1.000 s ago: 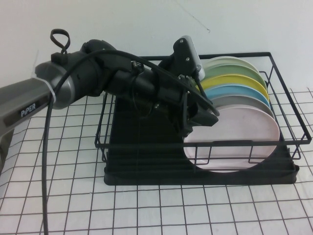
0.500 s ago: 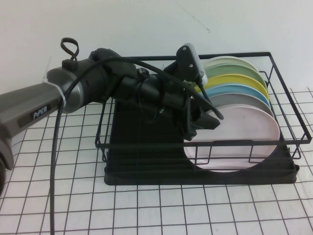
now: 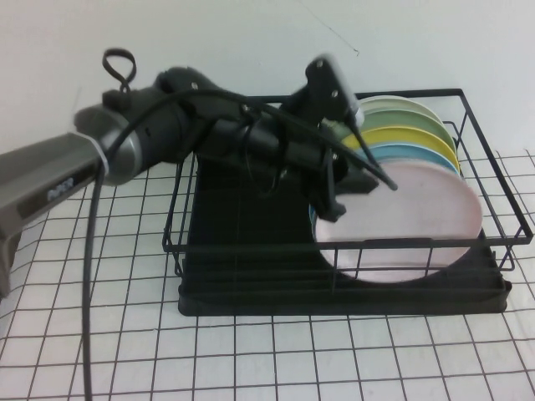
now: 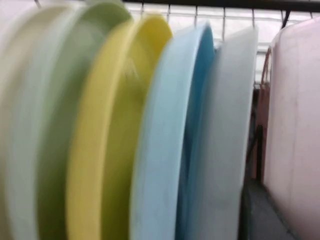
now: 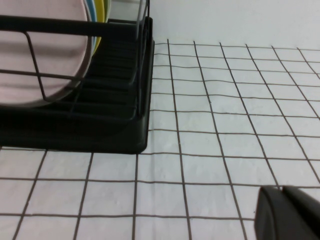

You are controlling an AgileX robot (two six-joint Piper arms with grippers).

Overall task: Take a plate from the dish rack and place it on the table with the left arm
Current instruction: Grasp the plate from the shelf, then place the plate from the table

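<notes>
White gridded cloth of the table [image 3: 251, 359] below, plain pale wall behind.

Left gripper [image 3: 351, 192]: inside the dish rack [image 3: 251, 242], at the upper-left rim of the plate [image 3: 410, 217]. Jaws pinched on that rim, one finger in front of the pink face, the other behind it. Plate on edge at the front of the stack, lower rim apparently down behind the rack's front rail, not yet clear of it.

Hazards, from the grip outward:

- Off-centre edge grip, so risk of the plate swinging or slipping out during the lift. Confirm a firm pinch before raising.
- Grey plate [image 4: 225, 125] just behind the pink one, light blue plate [image 4: 165, 140] next to it; rear finger close to the gap. Risk of nudging or dragging a neighbour.
- Front rail across the plate's lower part. Lift straight up first; pull forward too early and expect a snag, possibly a shifted rack.
- Left arm [image 3: 150, 142] and its cable over the rack's left end. Watch for contact on withdrawal.

Right gripper [image 5: 287, 212]: low over the cloth beyond the rack's corner, well apart. Jaw state: shut, empty.
</notes>
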